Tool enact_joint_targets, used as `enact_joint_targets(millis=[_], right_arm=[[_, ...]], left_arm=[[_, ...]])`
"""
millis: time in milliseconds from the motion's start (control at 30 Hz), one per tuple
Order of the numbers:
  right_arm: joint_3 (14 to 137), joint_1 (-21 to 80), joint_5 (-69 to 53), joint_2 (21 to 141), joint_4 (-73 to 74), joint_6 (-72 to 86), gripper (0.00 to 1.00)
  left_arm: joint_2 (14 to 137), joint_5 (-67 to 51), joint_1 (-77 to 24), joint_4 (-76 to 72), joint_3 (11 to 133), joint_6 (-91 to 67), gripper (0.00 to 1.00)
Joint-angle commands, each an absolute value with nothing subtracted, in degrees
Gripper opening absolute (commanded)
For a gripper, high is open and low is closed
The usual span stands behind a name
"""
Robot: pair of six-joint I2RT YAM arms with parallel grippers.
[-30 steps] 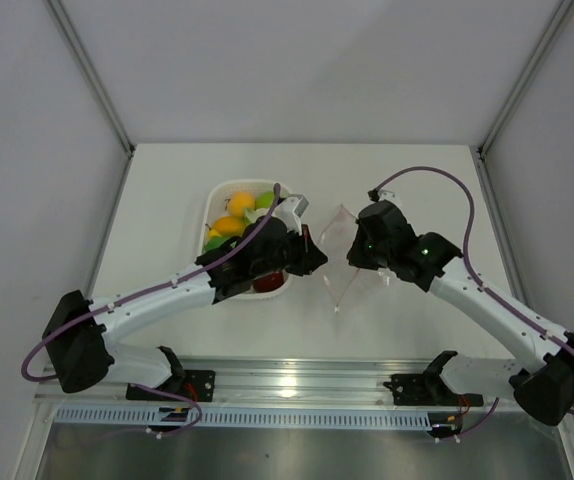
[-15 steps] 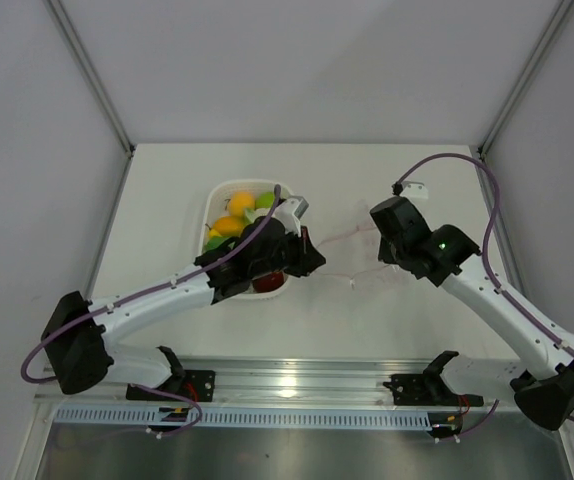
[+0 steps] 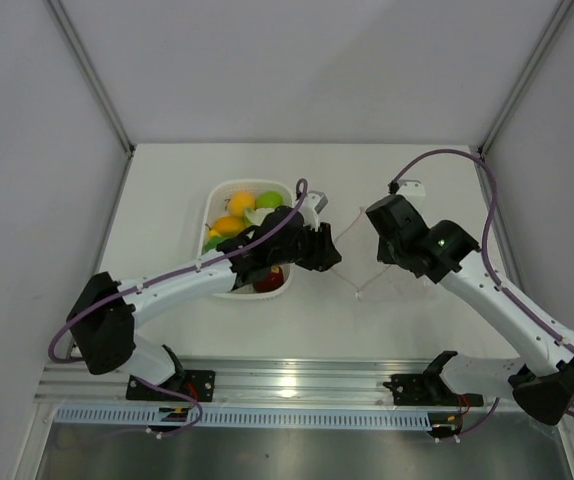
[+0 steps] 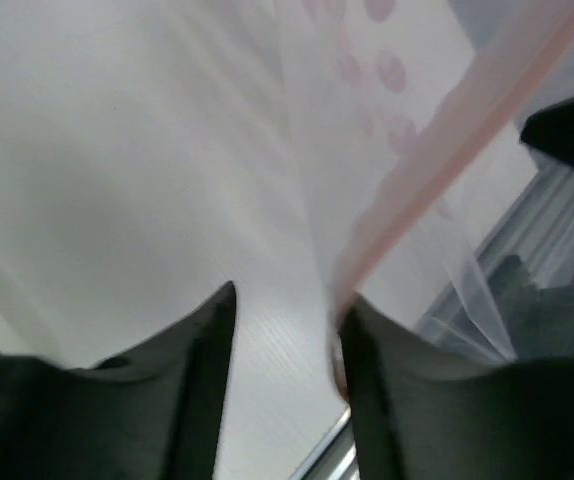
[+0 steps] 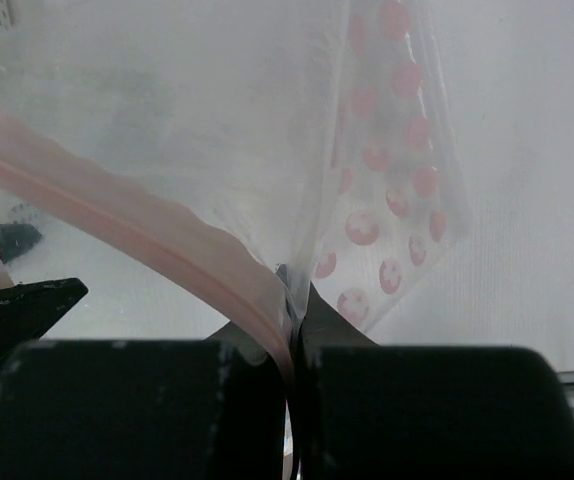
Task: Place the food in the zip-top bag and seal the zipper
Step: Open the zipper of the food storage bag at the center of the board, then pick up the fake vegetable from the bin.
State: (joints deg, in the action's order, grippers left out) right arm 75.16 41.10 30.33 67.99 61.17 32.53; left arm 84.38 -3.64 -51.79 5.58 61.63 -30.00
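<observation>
The clear zip-top bag, crumpled and dotted pink, hangs stretched just right of centre. Its pink zipper slants across the right wrist view. Orange-yellow fruits, a lime-green fruit and a dark red apple cluster left of centre, outside the bag.

We see a clear bag printed with pink dots, its zipper a pale pink strip. The table is white, and so is the basket. In it we find two orange-yellow fruits, a lime-green fruit and a dark red apple. The left tool and right tool are black, the arms white with black joints, the cables purple
</observation>
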Motion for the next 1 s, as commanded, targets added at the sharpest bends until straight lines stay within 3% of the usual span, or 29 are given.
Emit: enact_joint_targets(millis=[0, 100, 200, 400, 633, 967], right_arm=[[74.2, 41.5, 29.8, 68.8, 60.4, 33.0, 0.0], [73.3, 41.4, 28.9, 69.6, 59.4, 32.8, 0.0], [73.1, 41.3, 28.7, 70.7, 59.1, 32.5, 0.0], [73.6, 41.0, 27.6, 72.2, 58.9, 31.2, 0.0], [73.6, 40.5, 24.4, 73.2, 58.0, 28.3, 0.0], [73.8, 40.1, 16.4, 74.4, 54.2, 22.6, 0.0]], left_arm=[[82.8, -3.9, -50.9, 6.5, 64.0, -28.0, 0.53], [79.5, -1.3, -50.2, 7.2, 62.9, -27.2, 0.85], [74.2, 3.5, -49.8, 7.5, 60.8, -25.5, 0.99], [64.8, 15.6, -47.2, 12.4, 57.4, -17.3, 0.99], [52.9, 17.4, -40.1, 8.4, 43.7, -3.3, 1.0], [55.6, 6.0, -30.4, 18.3, 43.1, -0.1, 0.98]])
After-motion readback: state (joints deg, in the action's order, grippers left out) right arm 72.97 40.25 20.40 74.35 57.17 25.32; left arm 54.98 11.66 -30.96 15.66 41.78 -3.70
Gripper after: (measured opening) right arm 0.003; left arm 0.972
